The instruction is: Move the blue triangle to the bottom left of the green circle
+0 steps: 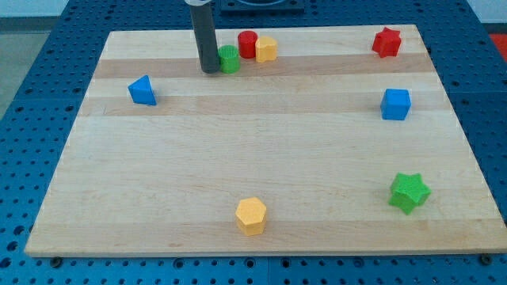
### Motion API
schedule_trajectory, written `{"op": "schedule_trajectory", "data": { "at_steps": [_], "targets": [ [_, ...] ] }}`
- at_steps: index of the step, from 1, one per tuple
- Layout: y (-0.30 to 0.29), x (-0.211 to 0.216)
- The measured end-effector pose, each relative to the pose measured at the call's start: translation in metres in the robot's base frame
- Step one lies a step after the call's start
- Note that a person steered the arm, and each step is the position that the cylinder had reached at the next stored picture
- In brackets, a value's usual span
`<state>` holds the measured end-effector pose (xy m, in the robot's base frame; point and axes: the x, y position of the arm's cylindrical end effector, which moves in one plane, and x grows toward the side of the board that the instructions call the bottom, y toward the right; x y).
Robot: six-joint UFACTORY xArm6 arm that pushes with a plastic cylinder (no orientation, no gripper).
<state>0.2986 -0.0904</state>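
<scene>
Blue triangle block (142,90) sits near the wooden table's (261,229) left edge; the tool's tip (211,70), holding nothing, touches the green circle block (230,59) and risks displacing it.

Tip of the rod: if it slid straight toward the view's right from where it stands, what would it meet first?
My tip would meet the green circle block first; they already look touching, though depth is unclear.
</scene>
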Motion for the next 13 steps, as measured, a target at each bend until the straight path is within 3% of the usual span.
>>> {"op": "schedule_trajectory", "data": {
  "at_steps": [3, 6, 8, 9, 13],
  "targets": [
    [0.016, 0.0],
    [-0.127, 0.001],
    [-0.162, 0.003],
    [-0.15, 0.064],
    [-0.138, 0.108]
  ]
}}
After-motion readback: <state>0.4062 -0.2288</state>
